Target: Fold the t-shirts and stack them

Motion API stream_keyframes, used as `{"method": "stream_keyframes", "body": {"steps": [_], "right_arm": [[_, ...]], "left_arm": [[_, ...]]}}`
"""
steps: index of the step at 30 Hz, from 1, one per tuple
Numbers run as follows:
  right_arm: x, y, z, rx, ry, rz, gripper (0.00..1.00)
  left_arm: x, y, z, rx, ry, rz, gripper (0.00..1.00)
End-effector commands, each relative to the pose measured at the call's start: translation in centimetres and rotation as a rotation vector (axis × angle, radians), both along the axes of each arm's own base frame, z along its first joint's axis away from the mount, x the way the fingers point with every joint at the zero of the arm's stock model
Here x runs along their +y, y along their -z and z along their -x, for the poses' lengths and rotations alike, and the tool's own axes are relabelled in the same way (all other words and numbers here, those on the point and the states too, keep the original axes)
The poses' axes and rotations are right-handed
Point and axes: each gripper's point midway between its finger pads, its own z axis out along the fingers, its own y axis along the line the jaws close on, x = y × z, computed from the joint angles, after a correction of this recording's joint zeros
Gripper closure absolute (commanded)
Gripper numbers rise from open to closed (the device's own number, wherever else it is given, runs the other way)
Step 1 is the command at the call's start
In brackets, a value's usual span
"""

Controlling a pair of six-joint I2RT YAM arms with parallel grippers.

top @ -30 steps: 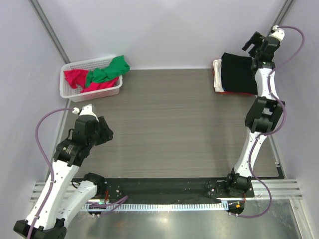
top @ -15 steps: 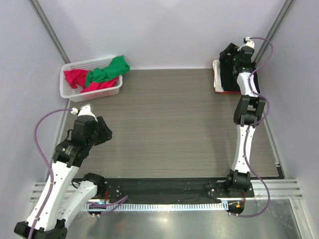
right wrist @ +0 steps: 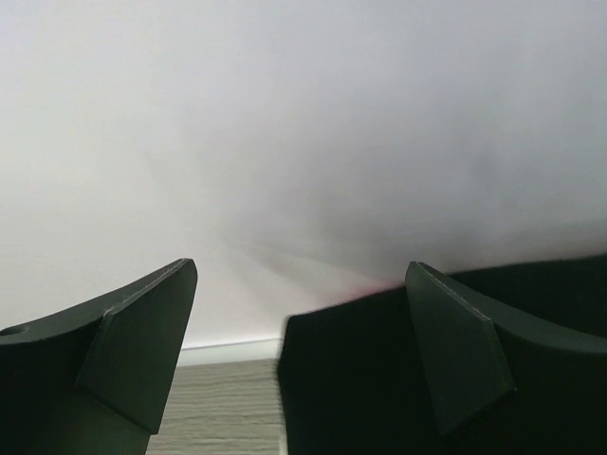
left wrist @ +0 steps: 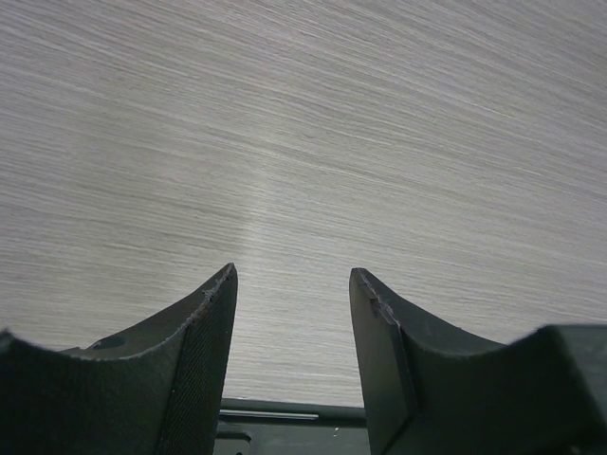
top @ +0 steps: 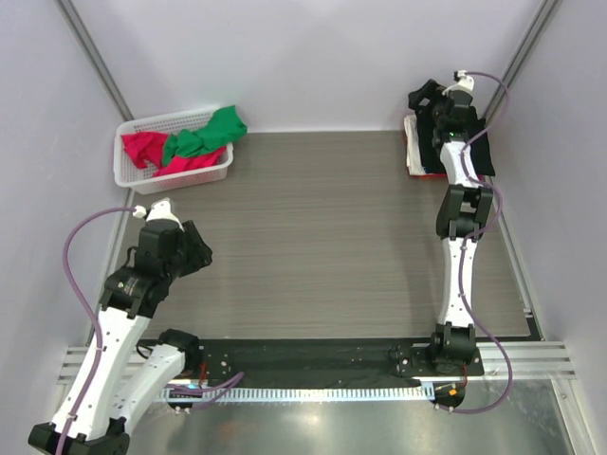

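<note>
A folded black t-shirt (top: 480,157) lies on top of the stack at the table's back right corner, with a white t-shirt (top: 412,152) showing along its left edge. My right gripper (top: 424,98) hangs open over the stack's back left corner, close to the wall. In the right wrist view the black t-shirt (right wrist: 379,379) lies below the wide-apart right gripper (right wrist: 299,265), and nothing is held. A red t-shirt (top: 142,147) and a green t-shirt (top: 209,133) are crumpled in the basket. My left gripper (top: 201,251) (left wrist: 292,275) hovers open and empty over the bare table at the left.
The white lattice basket (top: 128,175) stands at the back left against the wall. Pale walls close in the table at the back and on both sides. A black rail (top: 313,355) runs along the near edge between the arm bases.
My right arm has swung left across the stack, from its right side to its back left corner. The black t-shirt stays on the stack. The left arm has barely moved.
</note>
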Motion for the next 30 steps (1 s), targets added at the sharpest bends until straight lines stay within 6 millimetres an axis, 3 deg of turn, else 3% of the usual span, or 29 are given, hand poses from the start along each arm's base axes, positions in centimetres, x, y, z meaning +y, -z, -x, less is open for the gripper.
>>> {"method": "stream_keyframes", "body": {"steps": [1, 2, 5, 6, 7, 8, 9, 11, 12, 13, 14, 15, 16, 17, 18, 19, 20, 21, 22, 23, 24, 26, 27, 29, 30], "right_arm": [[2.0, -17.4, 2.2, -0.315, -0.009, 0.045, 0.01], [2.5, -22.0, 3.8, -0.385, -0.012, 0.049, 0.00], [3.9, -28.1, 6.8, -0.467, -0.047, 0.022, 0.00], [4.8, -32.7, 9.5, -0.527, -0.061, 0.014, 0.00], [5.3, -32.9, 10.2, -0.509, -0.075, -0.025, 0.00], [6.3, -37.1, 13.5, -0.559, -0.104, -0.046, 0.00], [7.4, -35.7, 13.7, -0.502, -0.126, -0.087, 0.00], [8.9, -36.2, 16.0, -0.446, -0.153, -0.131, 0.00], [10.7, -36.4, 18.6, -0.414, -0.192, -0.147, 0.00], [11.2, -35.9, 19.7, -0.381, -0.200, -0.164, 0.00], [13.0, -34.5, 20.9, -0.318, -0.226, -0.178, 0.00], [14.2, -30.7, 21.7, -0.220, -0.241, -0.191, 0.00], [16.1, -32.3, 25.2, -0.232, -0.282, -0.192, 0.00], [17.0, -31.1, 26.9, -0.189, -0.296, -0.201, 0.00], [17.9, -26.6, 27.9, -0.086, -0.303, -0.208, 0.00], [19.2, -28.1, 31.6, -0.113, -0.341, -0.213, 0.00], [19.7, -26.1, 33.1, -0.049, -0.345, -0.227, 0.00], [20.2, -22.0, 34.4, 0.047, -0.348, -0.228, 0.00], [20.3, -22.9, 37.2, 0.028, -0.367, -0.233, 0.00], [21.2, -20.9, 38.9, 0.090, -0.387, -0.233, 0.00], [21.5, -17.7, 40.5, 0.166, -0.397, -0.238, 0.00], [21.5, -16.5, 44.3, 0.199, -0.418, -0.243, 0.00], [21.4, -13.7, 45.5, 0.269, -0.410, -0.265, 0.00], [21.1, -12.6, 48.5, 0.292, -0.440, -0.278, 0.00], [20.8, -10.5, 49.4, 0.340, -0.425, -0.283, 0.00]], "left_arm": [[0.2, -1.2, -0.4, -0.052, -0.007, 0.007, 0.47], [0.2, -1.4, -0.3, -0.063, -0.009, 0.010, 0.46], [0.3, -1.9, -0.2, -0.083, -0.008, 0.015, 0.43], [0.2, -1.9, -0.1, -0.088, -0.007, 0.017, 0.43], [0.3, -2.2, -0.1, -0.099, -0.009, 0.019, 0.43], [0.4, -2.4, 0.0, -0.110, -0.010, 0.021, 0.42], [0.4, -2.6, 0.1, -0.124, -0.010, 0.024, 0.41], [0.5, -2.9, 0.2, -0.141, -0.012, 0.030, 0.37], [0.5, -3.3, 0.4, -0.160, -0.011, 0.034, 0.36], [0.6, -3.4, 0.4, -0.167, -0.014, 0.035, 0.34], [0.8, -3.6, 0.5, -0.173, -0.018, 0.029, 0.27], [1.0, -3.7, 0.5, -0.175, -0.027, 0.023, 0.23], [1.2, -3.7, 0.6, -0.172, -0.039, 0.017, 0.19], [1.4, -3.7, 0.6, -0.175, -0.050, 0.012, 0.12], [1.4, -3.8, 0.6, -0.179, -0.051, 0.012, 0.07], [1.5, -3.9, 0.6, -0.182, -0.053, 0.011, 0.04], [1.6, -3.9, 0.6, -0.183, -0.058, 0.009, 0.00], [1.8, -3.9, 0.7, -0.186, -0.065, 0.004, 0.00], [1.8, -4.0, 0.6, -0.186, -0.065, 0.001, 0.00], [1.8, -4.1, 0.6, -0.189, -0.064, 0.000, 0.00], [1.9, -4.1, 0.5, -0.191, -0.068, -0.002, 0.00], [2.0, -3.9, 0.3, -0.193, -0.072, -0.009, 0.00], [2.0, -3.8, 0.2, -0.194, -0.073, -0.016, 0.00], [2.6, -3.7, 0.0, -0.199, -0.091, -0.049, 0.00], [3.0, -3.8, -0.1, -0.204, -0.109, -0.059, 0.00]]}}
